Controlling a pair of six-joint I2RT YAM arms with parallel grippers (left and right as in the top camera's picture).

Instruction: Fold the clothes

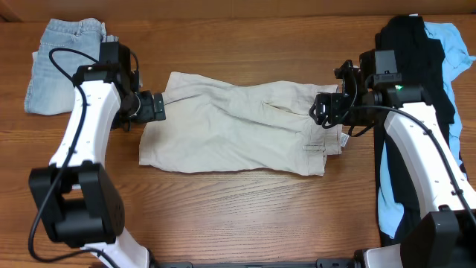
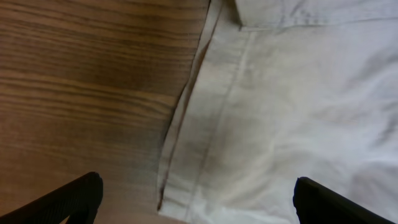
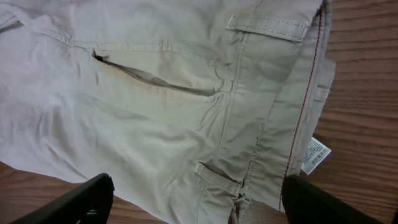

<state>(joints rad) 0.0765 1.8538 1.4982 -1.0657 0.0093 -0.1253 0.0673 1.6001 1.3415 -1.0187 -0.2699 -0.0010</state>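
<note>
The clothes (image 1: 238, 126), pale beige khaki shorts, lie spread across the middle of the table, folded once lengthwise. My left gripper (image 1: 158, 106) hovers open at their left hem; the left wrist view shows the hem (image 2: 205, 149) between wide-apart fingers (image 2: 74, 199). Over the waistband end on the right my right gripper (image 1: 326, 109) stands open. In the right wrist view the pocket slit (image 3: 155, 78), belt loops and a small white label (image 3: 315, 155) show, with nothing gripped between the fingers (image 3: 74, 202).
Faded denim shorts (image 1: 63, 63) lie folded at the back left. A heap of black (image 1: 409, 67) and sky-blue (image 1: 454, 52) garments runs along the right edge, partly under the right arm. Bare wood shows along the table's front.
</note>
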